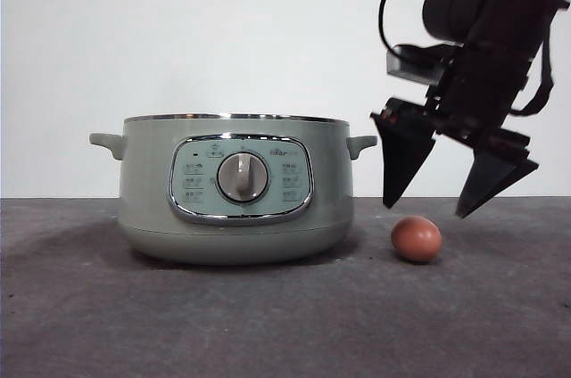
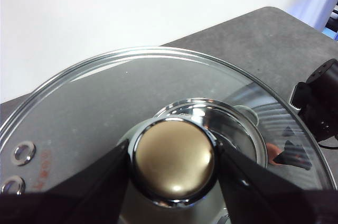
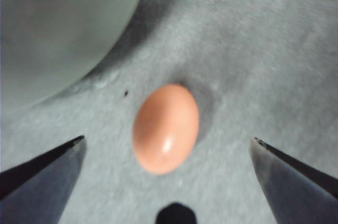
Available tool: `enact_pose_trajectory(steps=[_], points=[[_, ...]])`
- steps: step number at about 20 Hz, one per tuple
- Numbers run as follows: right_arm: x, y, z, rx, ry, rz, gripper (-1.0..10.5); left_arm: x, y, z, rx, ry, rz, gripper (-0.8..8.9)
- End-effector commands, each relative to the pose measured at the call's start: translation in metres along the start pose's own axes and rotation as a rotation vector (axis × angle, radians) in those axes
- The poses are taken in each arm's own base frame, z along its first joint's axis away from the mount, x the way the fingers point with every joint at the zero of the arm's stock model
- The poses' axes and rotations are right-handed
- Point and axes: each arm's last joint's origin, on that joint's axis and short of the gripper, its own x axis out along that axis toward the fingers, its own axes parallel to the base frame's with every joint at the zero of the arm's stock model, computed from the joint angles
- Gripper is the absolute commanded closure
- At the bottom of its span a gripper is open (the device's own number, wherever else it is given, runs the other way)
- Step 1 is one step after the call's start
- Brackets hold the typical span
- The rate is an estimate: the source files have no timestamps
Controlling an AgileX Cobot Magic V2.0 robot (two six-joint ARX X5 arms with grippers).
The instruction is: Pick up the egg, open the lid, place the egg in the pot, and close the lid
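Two tools are working at once. The right tool [image 1: 462, 209] is hanging just above the egg [image 1: 417, 238], jaws spread wide and touching nothing; the egg is lying on the tabletop [image 1: 285, 316] below the gap betw. the two tips, a bit nearer the tip on the pot side in the front view. In the right wrist view the egg [image 3: 166, 128] is sitting roughly midway betw. the jaw tips of the tool [image 3: 168, 140], w/ open tabletop [image 3: 264, 49] on both sides.

The egg is lying on its side, long axis horizontal in the front view; in the right wrist view that axis is running roughly lengthwise betw. the jaws, tilted slightly, w/ one end pointing away from the tool. The pot [image 1: 234, 191] is standing just beside the egg, control panel facing the front cam.

The left tool [image 2: 171, 163] is clamping the knob [image 2: 175, 160] of the lid [image 2: 95, 102], one jaw pressing each side. Only the left wrist view is showing this grip; the front view is showing neither lid nor left tool, just the pot's open steel rim. Thru the glass the left wrist cam is also catching the pot [image 2: 245, 112] below, blurred.
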Motion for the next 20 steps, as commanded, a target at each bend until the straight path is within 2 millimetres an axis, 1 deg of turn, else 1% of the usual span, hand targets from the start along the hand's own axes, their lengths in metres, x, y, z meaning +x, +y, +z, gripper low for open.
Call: enact_pose_trajectory(steps=[1, 2, 7, 8, 12, 14, 17, 20], points=[[0.01, -0.001, 0.001, 0.024, 0.005, -0.002, 3.8, -0.011, -0.003, 0.004, 0.016, -0.056, -0.001, 8.21], [0.014, -0.002, 0.002, 0.025, 0.005, -0.002, 3.9, -0.011, -0.003, 0.003, 0.015, -0.052, -0.001, 8.22], [0.03, -0.003, -0.001, 0.034, 0.042, 0.002, 4.0, -0.011, -0.003, 0.003, 0.014, -0.047, -0.002, 8.21], [0.032, -0.003, -0.001, 0.035, 0.048, -0.003, 4.4, -0.011, -0.003, 0.003, 0.014, -0.048, -0.002, 8.21], [0.033, 0.0, -0.001, 0.05, 0.048, 0.0, 7.6, -0.01, -0.003, 0.003, 0.014, -0.047, -0.002, 8.21], [0.033, 0.0, -0.002, 0.051, 0.057, 0.005, 8.6, -0.01, -0.003, 0.003, 0.014, -0.047, -0.002, 8.22], [0.033, 0.002, -0.002, 0.048, 0.063, 0.007, 9.6, -0.01, -0.003, 0.003, 0.014, -0.047, -0.002, 8.21], [0.032, 0.002, -0.002, 0.069, 0.061, 0.006, 9.6, -0.01, -0.003, 0.003, 0.015, -0.047, -0.002, 8.21]])
